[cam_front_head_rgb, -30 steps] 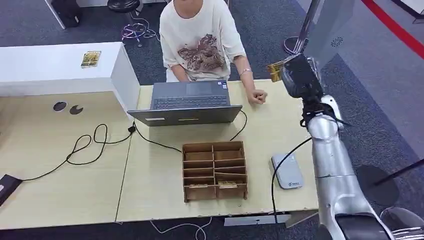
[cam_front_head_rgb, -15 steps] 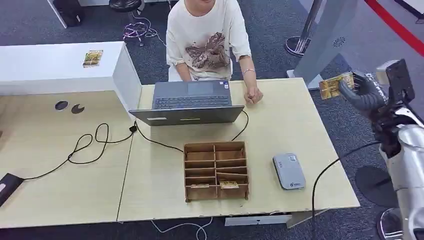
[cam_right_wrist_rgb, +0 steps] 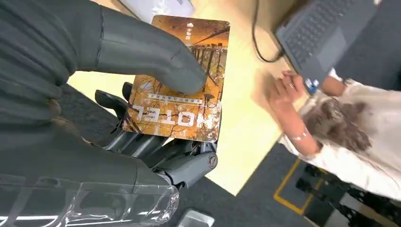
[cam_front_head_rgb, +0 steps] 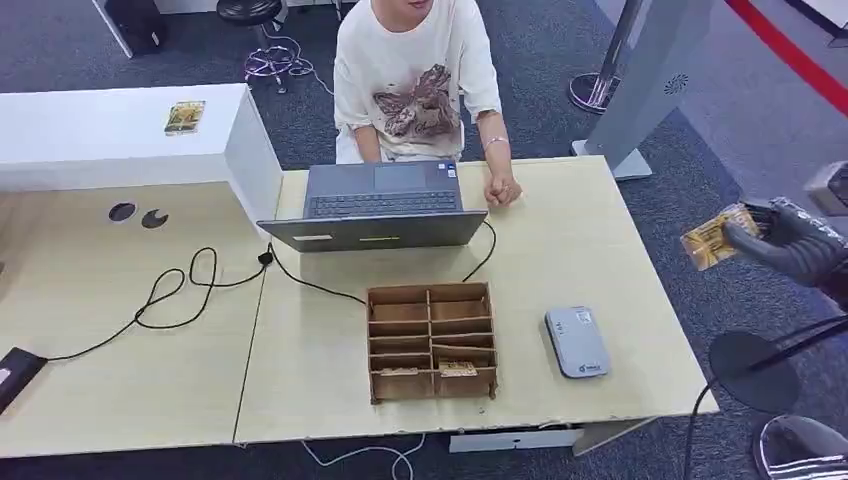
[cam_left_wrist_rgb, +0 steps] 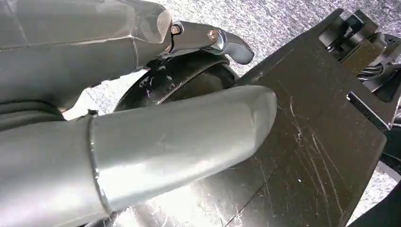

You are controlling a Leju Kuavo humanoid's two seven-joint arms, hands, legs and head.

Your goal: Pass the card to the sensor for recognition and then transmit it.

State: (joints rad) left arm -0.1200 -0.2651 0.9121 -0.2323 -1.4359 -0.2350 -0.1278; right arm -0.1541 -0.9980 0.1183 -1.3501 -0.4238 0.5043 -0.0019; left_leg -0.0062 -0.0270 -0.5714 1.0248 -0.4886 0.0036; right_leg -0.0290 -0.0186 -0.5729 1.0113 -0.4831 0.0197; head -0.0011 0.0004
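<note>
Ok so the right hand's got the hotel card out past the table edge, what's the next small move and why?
Probably swing the right hand back over the table and down toward the grey card reader. The hotel card is pinched under the thumb against the fingers, but it hangs over the carpet beyond the table's edge, well away from the reader, so it cannot be read yet.

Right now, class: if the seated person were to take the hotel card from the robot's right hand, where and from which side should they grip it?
The card has its free end clear of the right hand; pinch there, approaching opposite the thumb.
</note>
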